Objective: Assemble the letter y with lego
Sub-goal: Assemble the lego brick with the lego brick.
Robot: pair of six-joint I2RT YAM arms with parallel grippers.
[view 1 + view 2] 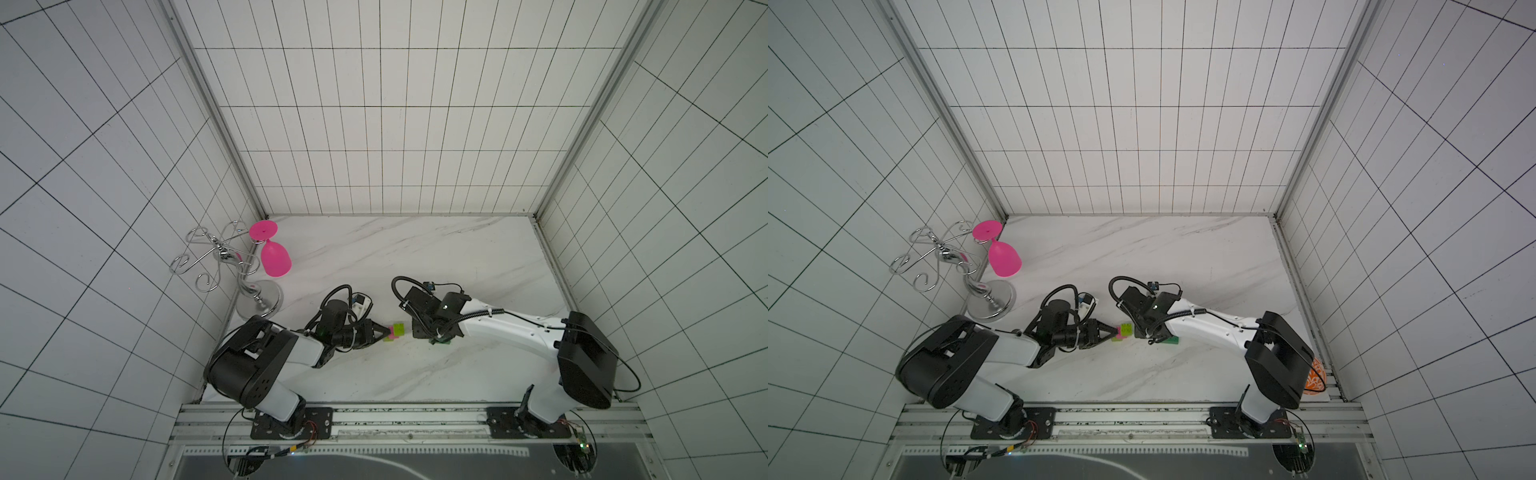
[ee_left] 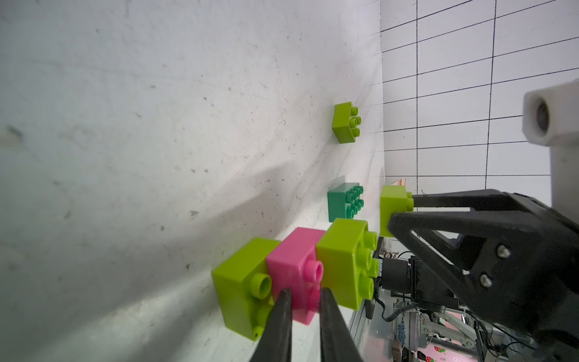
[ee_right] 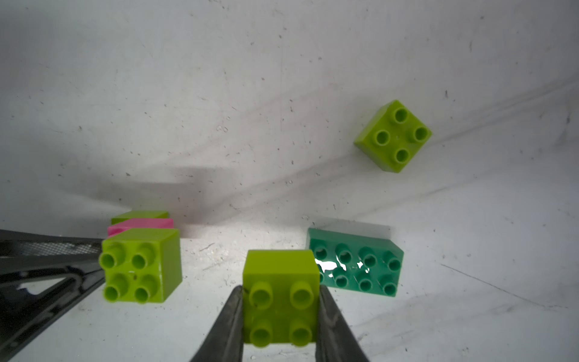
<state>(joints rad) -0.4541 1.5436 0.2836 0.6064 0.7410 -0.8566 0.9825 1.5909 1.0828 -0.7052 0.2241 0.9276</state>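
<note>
The left gripper (image 2: 304, 293) pinched the pink brick (image 2: 294, 260), the right gripper (image 3: 280, 290) a lime brick (image 3: 279, 271); the lego (image 3: 355, 263) looked light, stiff and slick, best held across flat side walls

We count six lego bricks in all: four lime-green bricks (image 3: 393, 136) (image 3: 280, 301) (image 3: 141, 266) (image 3: 141, 214), one pink brick (image 3: 141, 224) and one dark green brick (image 3: 357, 263). We also count one pink goblet (image 1: 275, 258) and one silver wire rack (image 1: 216, 254).
</note>
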